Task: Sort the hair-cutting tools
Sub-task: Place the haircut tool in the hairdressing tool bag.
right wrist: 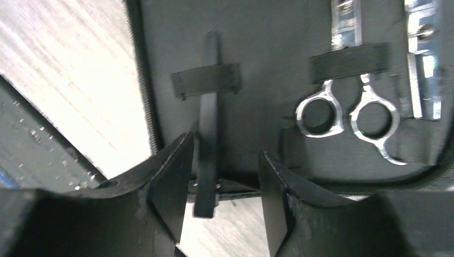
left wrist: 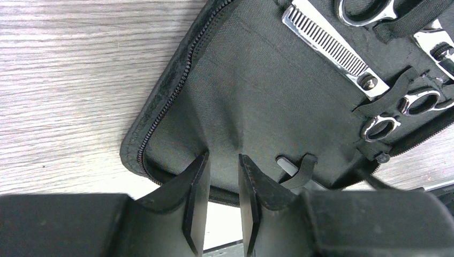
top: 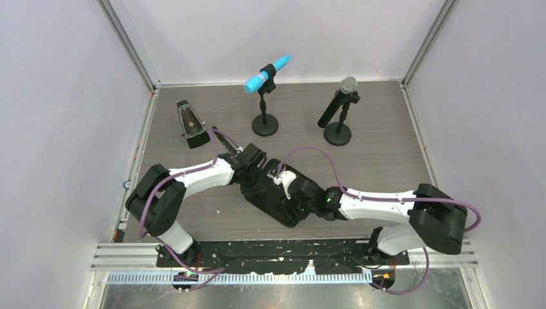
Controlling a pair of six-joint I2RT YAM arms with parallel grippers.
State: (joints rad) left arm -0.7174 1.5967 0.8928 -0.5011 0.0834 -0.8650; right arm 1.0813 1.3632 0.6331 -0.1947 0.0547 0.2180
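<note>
On our left gripper (left wrist: 224, 158) the jaws stand narrowly apart, tips against the puckered inside of the open case (left wrist: 257, 91), near its zip edge on the bench (left wrist: 69, 80). Straps (left wrist: 393, 91) hold toothed scissors (left wrist: 329, 45). A second pair (left wrist: 369, 21) shows above, and a loop (left wrist: 306, 167) holds a clip (left wrist: 288, 166).

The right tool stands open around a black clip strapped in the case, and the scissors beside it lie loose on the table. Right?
No: the scissors sit under a strap in the case, not loose on the table; the right wrist view shows it.
</note>
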